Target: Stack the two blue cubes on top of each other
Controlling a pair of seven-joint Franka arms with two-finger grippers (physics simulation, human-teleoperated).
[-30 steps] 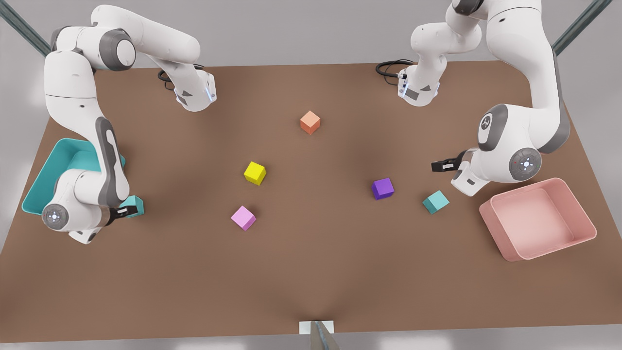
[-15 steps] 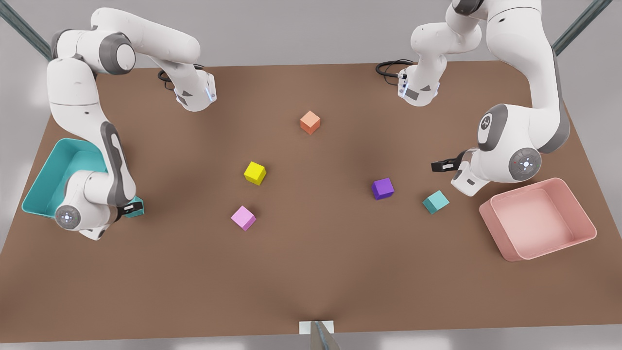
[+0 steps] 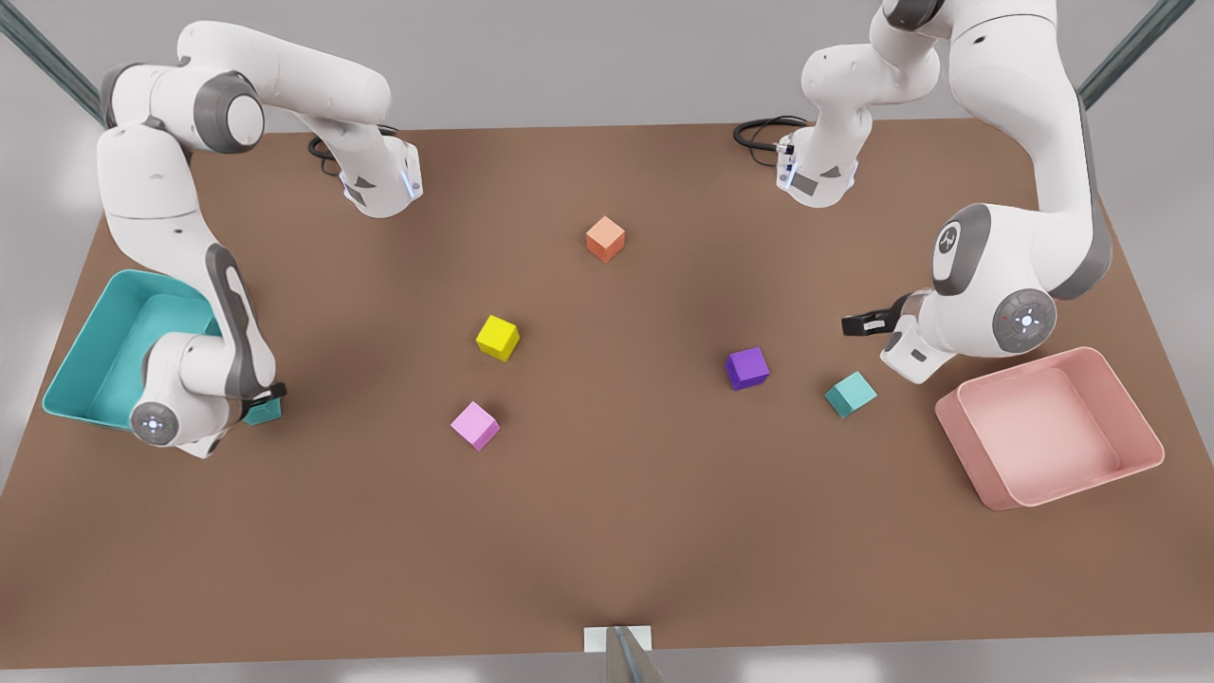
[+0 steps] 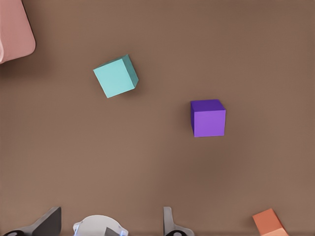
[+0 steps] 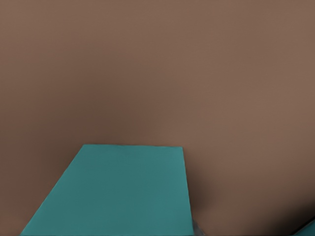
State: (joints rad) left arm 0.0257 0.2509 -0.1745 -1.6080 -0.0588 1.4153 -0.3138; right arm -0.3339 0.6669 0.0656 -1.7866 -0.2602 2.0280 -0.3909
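Blue cubes are to be stacked, and they are found well apart at opposite ends of the brown table (image 3: 607,531), whose middle is left largely bare but for a few scattered coloured cubes. A teal bin (image 3: 71,360) is set at the front view's left edge and a pink bin (image 3: 958,432) at its right. The right gripper (image 3: 268,394) is lowered directly onto the first blue cube (image 3: 266,412), which lies just beside the teal bin; whether a grip has been made cannot be told. The left gripper (image 3: 858,324) is held above the table with its fingers spread apart and nothing between them, and that arm is judged to be waiting. The second blue cube (image 3: 850,394) lies just toward the camera from it, between the purple cube (image 3: 747,367) and the pink bin, and is turned askew to the table edges. A long carry across open table toward the front view's right would be needed for the first cube.
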